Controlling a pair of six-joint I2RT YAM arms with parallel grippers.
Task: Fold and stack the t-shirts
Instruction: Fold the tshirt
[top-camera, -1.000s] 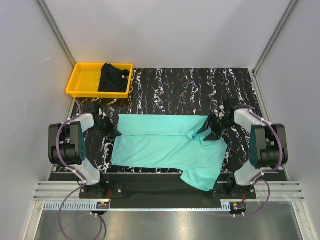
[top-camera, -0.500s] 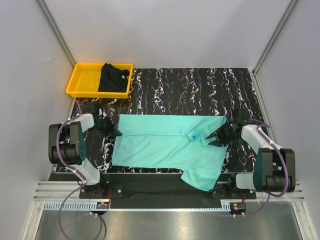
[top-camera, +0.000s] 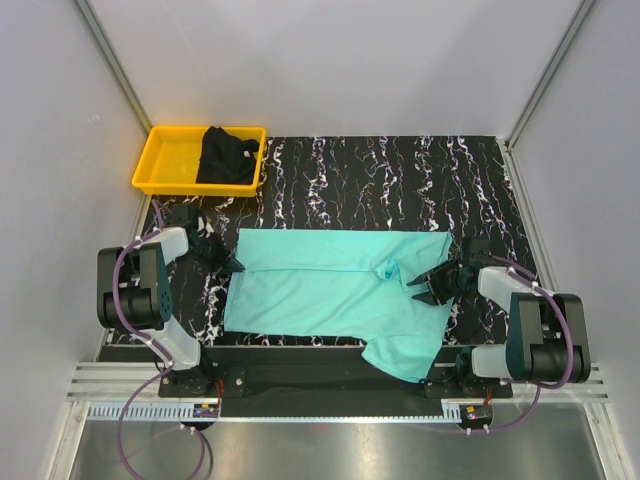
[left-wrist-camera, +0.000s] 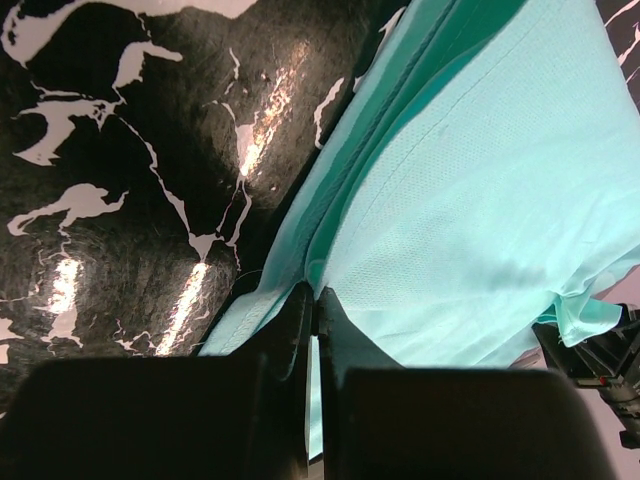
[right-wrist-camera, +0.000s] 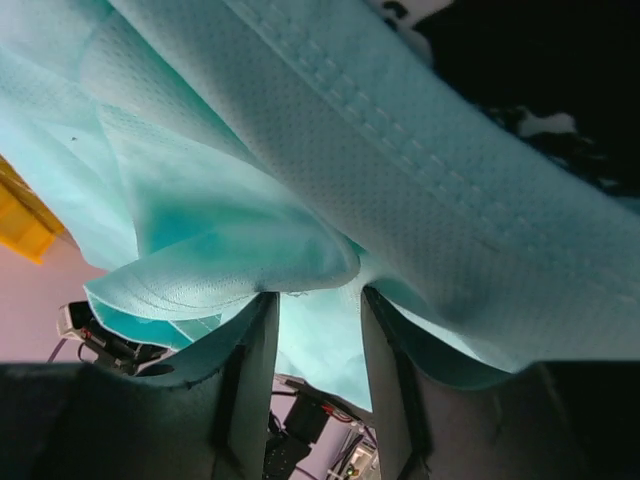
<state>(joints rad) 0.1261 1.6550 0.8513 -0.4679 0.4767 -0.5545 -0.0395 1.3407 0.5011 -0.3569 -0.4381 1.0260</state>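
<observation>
r pincer (top-camera: 420, 290) lower, narrower, on teal shirt (top-camera: 320, 285)

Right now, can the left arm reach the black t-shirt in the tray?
Probably, but not freely: left fingers are shut on the turquoise t-shirt, at its edge. The black t-shirt lies in the yellow tray just beyond, nothing standing between.

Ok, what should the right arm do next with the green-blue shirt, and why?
Probably close the right end effector on the cloth. Its fingers stand apart at a fold of the turquoise t-shirt, while the left end effector is already shut on the shirt's opposite edge, so both sides would then be held.
</observation>
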